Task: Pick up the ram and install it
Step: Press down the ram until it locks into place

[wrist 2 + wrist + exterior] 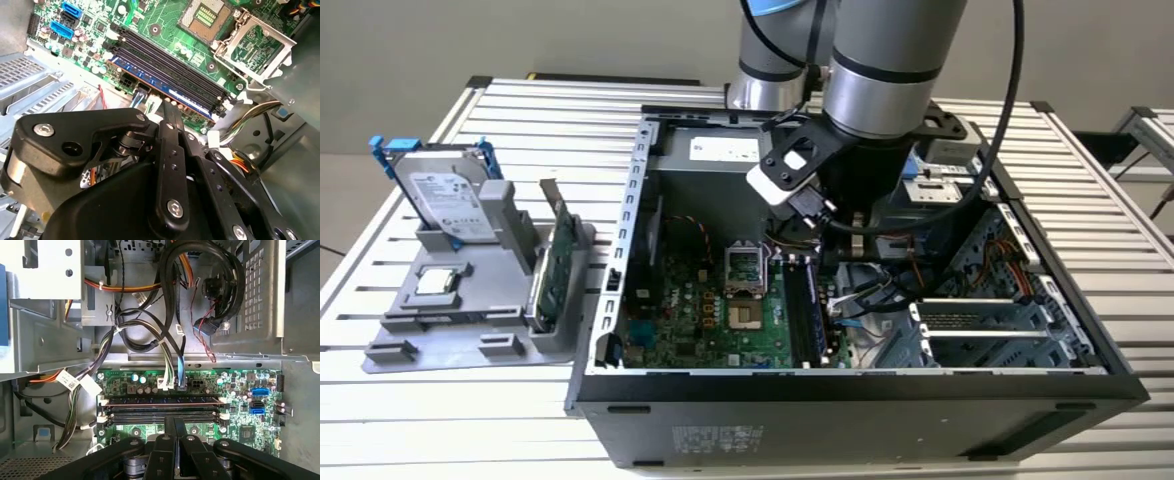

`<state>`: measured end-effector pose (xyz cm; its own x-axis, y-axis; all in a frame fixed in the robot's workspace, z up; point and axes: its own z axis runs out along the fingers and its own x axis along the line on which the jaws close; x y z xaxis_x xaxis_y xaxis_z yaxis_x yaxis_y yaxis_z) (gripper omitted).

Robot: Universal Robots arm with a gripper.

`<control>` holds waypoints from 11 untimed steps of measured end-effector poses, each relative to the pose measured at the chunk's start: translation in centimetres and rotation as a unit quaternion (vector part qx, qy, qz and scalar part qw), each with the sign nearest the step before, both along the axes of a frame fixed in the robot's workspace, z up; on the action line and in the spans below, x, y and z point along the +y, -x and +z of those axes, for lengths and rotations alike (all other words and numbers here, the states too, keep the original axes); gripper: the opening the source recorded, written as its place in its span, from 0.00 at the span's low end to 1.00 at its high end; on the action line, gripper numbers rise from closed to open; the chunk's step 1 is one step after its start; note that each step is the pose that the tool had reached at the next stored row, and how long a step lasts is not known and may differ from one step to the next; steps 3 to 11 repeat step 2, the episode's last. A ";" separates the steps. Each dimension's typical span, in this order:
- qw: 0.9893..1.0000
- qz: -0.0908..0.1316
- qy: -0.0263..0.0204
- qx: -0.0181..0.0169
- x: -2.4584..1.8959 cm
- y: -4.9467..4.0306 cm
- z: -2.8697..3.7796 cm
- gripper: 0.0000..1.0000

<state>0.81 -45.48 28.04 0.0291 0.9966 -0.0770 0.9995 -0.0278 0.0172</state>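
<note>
The ram is a slim stick with a blue edge standing in the motherboard slot nearest my fingers; in the first wrist view the ram lies along the upper slot, between white latches. In the exterior view the ram shows as a narrow blue-green strip right of the CPU socket. My gripper reaches down into the open computer case. Its black fingers are shut together with nothing between them, and the gripper tip sits just off the ram's edge. Whether it touches the stick I cannot tell.
Cable bundles hang close beside the slots. The open CPU socket lies beyond the empty memory slots. On the exterior view's left, a grey holder carries a hard drive and a green expansion card.
</note>
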 end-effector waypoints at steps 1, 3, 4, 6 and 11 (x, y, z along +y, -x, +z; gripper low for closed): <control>1.000 0.000 0.000 0.000 0.00 0.00 0.00 0.00; 1.000 0.000 0.000 0.000 0.00 0.00 0.00 0.00; 1.000 0.000 0.000 0.000 0.00 0.00 0.00 0.00; 1.000 0.000 0.000 0.000 0.00 0.00 0.00 0.00; 1.000 0.000 0.000 0.000 0.00 0.00 0.00 0.00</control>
